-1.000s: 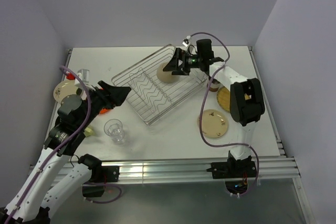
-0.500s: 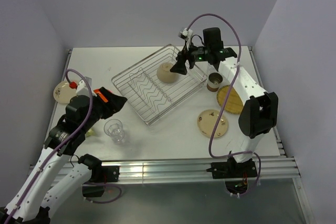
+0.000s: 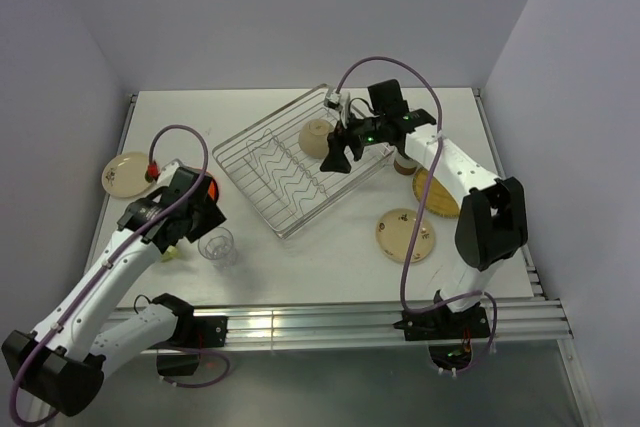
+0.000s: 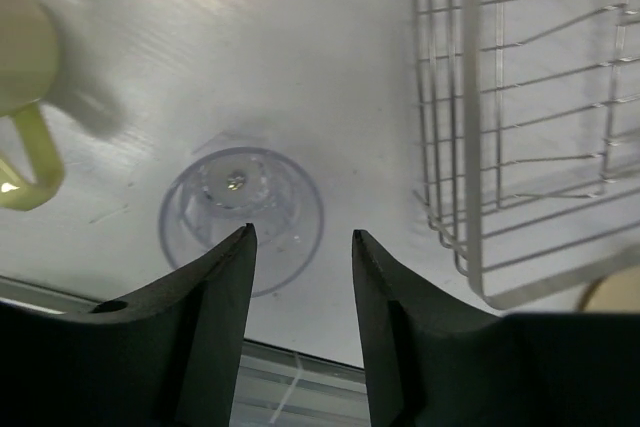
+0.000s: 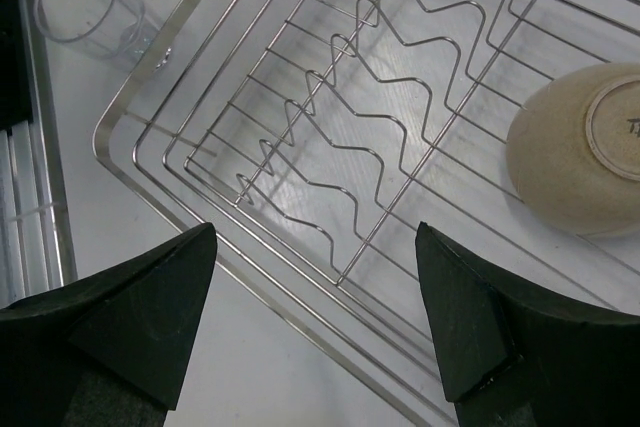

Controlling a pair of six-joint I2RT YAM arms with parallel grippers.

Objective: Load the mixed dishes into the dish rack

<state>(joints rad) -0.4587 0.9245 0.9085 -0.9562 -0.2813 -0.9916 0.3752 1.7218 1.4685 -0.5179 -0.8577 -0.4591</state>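
Clear round glass (image 4: pixel 240 209) stands upright on the white table (image 4: pixel 300 67) near the silver wire dish rack (image 4: pixel 520 147). Your left gripper (image 4: pixel 300 235), fingers part-spread, hangs off-centre: descending could clip its rim, toppling it. Right gripper (image 5: pixel 312 237) gapes empty.

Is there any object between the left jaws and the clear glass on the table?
Nothing visible does. The clear glass stands upright just beyond the left jaws; the pale-green mug and the dish rack lie to either side, apart from it.
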